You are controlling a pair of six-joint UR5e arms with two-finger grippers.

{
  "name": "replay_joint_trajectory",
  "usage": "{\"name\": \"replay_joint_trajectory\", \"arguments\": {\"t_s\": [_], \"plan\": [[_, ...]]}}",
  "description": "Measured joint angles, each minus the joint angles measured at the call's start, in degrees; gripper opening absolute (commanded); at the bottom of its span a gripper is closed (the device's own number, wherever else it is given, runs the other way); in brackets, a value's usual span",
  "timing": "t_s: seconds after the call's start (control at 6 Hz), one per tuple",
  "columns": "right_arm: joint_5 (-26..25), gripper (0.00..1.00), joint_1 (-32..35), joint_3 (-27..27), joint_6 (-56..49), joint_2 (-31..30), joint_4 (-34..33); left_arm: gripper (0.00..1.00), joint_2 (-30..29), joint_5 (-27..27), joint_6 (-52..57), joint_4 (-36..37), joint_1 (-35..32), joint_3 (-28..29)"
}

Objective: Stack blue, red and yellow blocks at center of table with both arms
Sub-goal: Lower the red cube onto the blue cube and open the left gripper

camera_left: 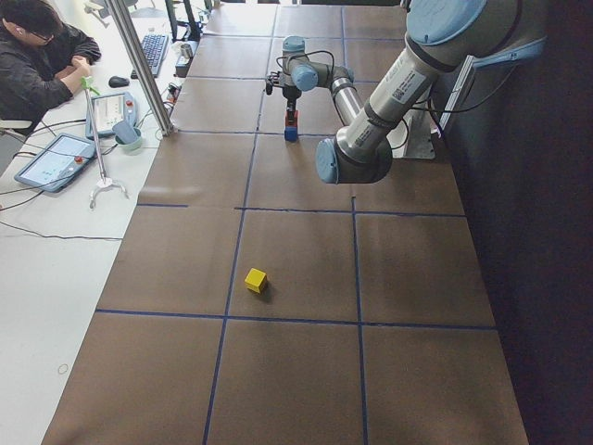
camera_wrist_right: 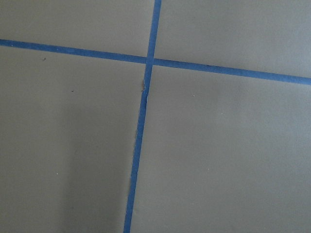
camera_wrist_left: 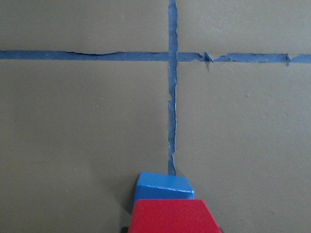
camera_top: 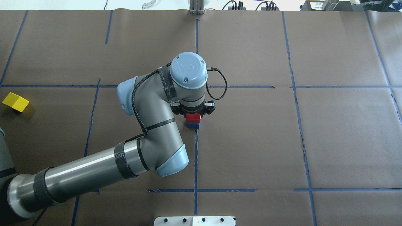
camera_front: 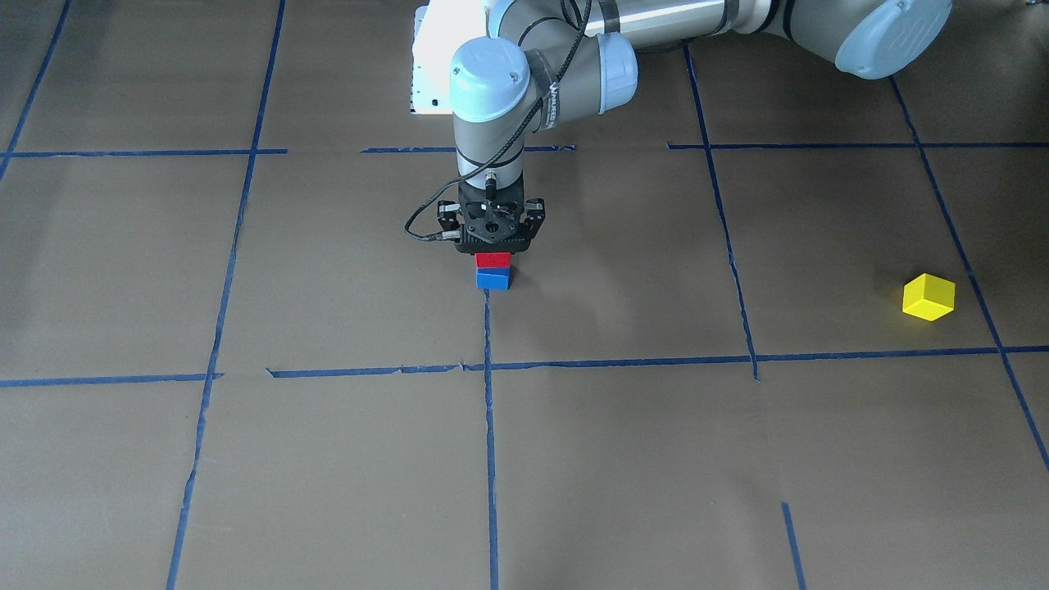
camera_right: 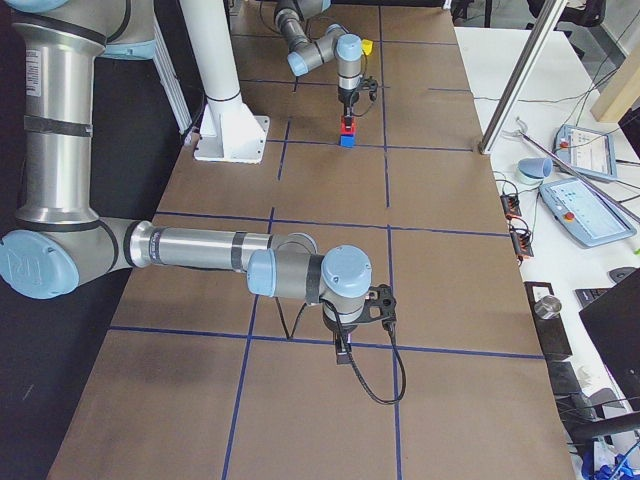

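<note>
A red block (camera_front: 492,260) is held just above a blue block (camera_front: 492,280) at the table's centre, by a blue tape crossing. My left gripper (camera_front: 492,244) stands straight above the blue block, its jaws closed on the red block. The left wrist view shows the red block (camera_wrist_left: 172,216) close up with the blue block (camera_wrist_left: 163,186) under it. The yellow block (camera_top: 15,102) lies alone far out on my left side, also seen in the front view (camera_front: 928,297). My right gripper (camera_right: 343,350) hangs low over bare table near the right end; I cannot tell if it is open or shut.
The brown paper table (camera_top: 251,141) is divided by blue tape lines. A white base plate (camera_top: 194,221) sits at the near edge. A person (camera_left: 42,56) with tablets sits at the side table beyond the far edge.
</note>
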Motion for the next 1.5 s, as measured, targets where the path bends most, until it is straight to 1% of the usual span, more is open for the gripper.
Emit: {"name": "replay_joint_trajectory", "arguments": {"t_s": [0.17,0.33,0.5,0.67,0.83,1.0,1.33,1.5], "plan": [[0.0,1.00,0.0,0.0,0.0,0.0,0.0,0.09,0.0,0.0,0.1,-0.5,0.0,0.7],[0.0,1.00,0.0,-0.1,-0.1,-0.1,0.0,0.19,0.0,0.0,0.1,-1.2,0.2,1.4],[0.0,1.00,0.0,-0.1,-0.1,-0.1,0.0,0.34,0.0,0.0,0.1,-1.5,0.4,1.8],[0.0,1.00,0.0,-0.1,-0.1,-0.1,0.0,0.58,-0.1,0.0,0.2,-1.5,0.6,1.9],[0.0,1.00,0.0,-0.1,-0.1,-0.1,0.0,0.90,0.0,0.0,0.2,-1.5,0.6,2.0],[0.0,1.00,0.0,-0.1,-0.1,-0.1,0.0,0.99,-0.1,0.0,0.2,-1.5,0.7,1.9],[0.0,1.00,0.0,-0.1,-0.1,-0.1,0.0,1.00,-0.2,0.0,0.2,-1.4,-0.1,0.3],[0.0,1.00,0.0,-0.1,-0.1,-0.1,0.0,1.00,-0.1,-0.2,0.2,-1.1,-1.6,-1.7]]}}
